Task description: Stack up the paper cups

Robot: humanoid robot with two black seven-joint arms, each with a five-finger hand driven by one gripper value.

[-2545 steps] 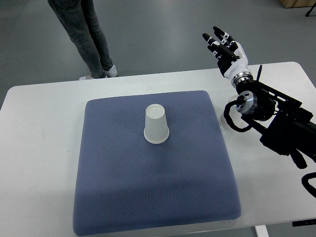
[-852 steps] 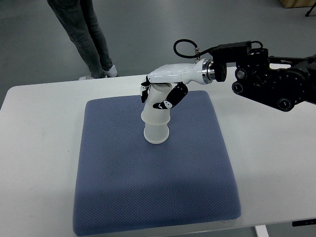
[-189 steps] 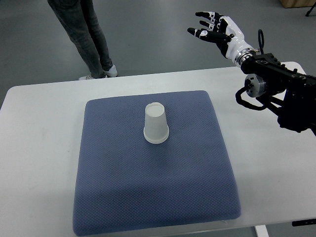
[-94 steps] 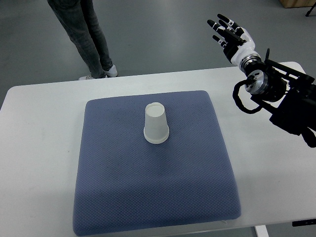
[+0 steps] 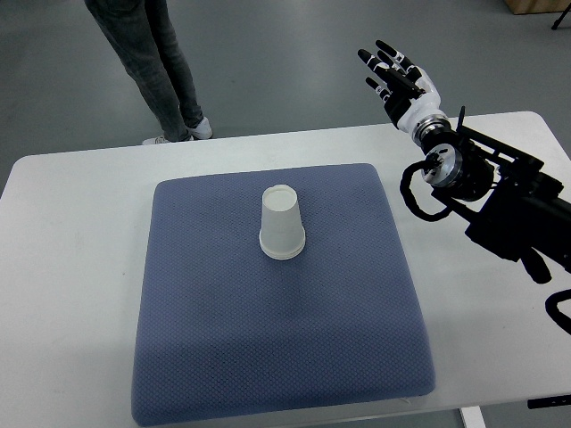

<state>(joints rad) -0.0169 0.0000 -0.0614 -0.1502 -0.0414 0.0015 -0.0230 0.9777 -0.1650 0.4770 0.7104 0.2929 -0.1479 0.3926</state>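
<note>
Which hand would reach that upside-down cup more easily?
Probably the right hand: it is the only one visible, open above the table's far edge, holding nothing. The cup stands on the blue mat.

Readable text: none.
Paper cups (image 5: 282, 224): plain white, no print or logo.
Blue mat (image 5: 277, 339): no label.
Table (image 5: 71, 267): no markings.
Right hand (image 5: 399, 74): no lettering legible.

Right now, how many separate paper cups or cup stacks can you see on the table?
1: an upside-down white paper cup stack stands near the middle of the blue mat. How many cups are nested in it cannot be told from this view. No other cup shows.
</note>
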